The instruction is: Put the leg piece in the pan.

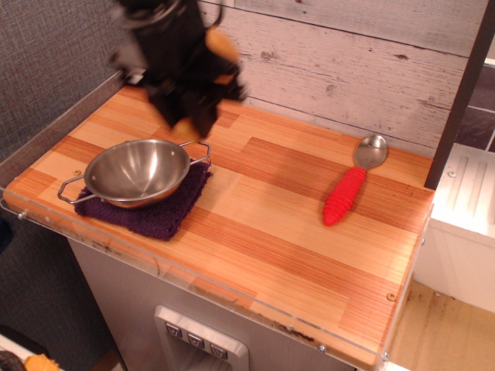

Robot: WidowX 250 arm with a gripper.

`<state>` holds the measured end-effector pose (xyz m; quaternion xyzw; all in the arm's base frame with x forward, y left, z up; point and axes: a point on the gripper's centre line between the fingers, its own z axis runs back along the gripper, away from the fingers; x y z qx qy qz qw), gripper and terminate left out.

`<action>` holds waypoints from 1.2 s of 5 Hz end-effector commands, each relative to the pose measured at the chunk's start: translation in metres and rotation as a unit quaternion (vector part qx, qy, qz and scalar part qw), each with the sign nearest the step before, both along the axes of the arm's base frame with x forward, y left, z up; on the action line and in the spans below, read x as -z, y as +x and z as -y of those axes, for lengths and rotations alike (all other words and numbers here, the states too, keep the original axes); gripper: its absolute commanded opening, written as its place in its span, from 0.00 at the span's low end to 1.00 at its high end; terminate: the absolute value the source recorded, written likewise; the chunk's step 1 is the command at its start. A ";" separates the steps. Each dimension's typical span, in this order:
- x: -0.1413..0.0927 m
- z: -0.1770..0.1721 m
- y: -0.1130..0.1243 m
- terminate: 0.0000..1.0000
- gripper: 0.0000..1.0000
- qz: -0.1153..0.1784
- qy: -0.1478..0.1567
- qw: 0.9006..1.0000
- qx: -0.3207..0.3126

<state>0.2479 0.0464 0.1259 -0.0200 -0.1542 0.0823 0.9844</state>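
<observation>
Observation.image, jaws (186, 124) clamping leg piece (184, 130)

Polished, mirror-bright steel pan (137, 171) on matt, fuzzy purple cloth (147, 211); smooth striped wood desk (271, 224); ribbed red plastic spoon (353, 181) handle, shiny metal bowl; rough whitewashed plank wall (348, 62).

blurred end effector (186, 116) gripping leg piece (184, 131), above pan (138, 171)
</observation>
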 end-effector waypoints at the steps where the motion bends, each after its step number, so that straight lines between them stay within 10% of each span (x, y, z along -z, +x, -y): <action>1: 0.033 -0.028 -0.047 0.00 0.00 -0.069 -0.013 0.994 -0.089; 5: 0.075 -0.034 -0.031 0.00 0.00 -0.137 -0.041 0.984 -0.104; 6: 0.067 -0.033 -0.027 0.00 1.00 -0.131 -0.037 0.987 -0.084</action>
